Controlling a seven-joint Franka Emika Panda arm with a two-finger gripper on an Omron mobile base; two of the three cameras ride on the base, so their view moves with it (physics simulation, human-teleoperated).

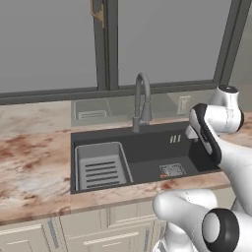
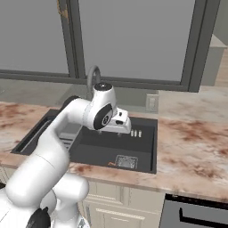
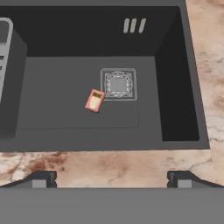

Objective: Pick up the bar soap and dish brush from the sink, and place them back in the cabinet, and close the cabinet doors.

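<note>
Reddish-brown bar soap [image 3: 94, 100], pale centre, flat on sink [image 3: 65, 96] floor by drain [image 3: 118, 84].

White jointed robot arm [image 2: 49, 151]: rises from the near base, bends at a dark-ringed elbow, reaches far and forward; wrist turned downward. Two-finger claw [image 3: 111, 179]: aimed down, jaws spread wide, nothing between them. Dark fingertips [image 3: 41, 178]: one at each lower side of the hand view, well apart, level with each other.
</note>
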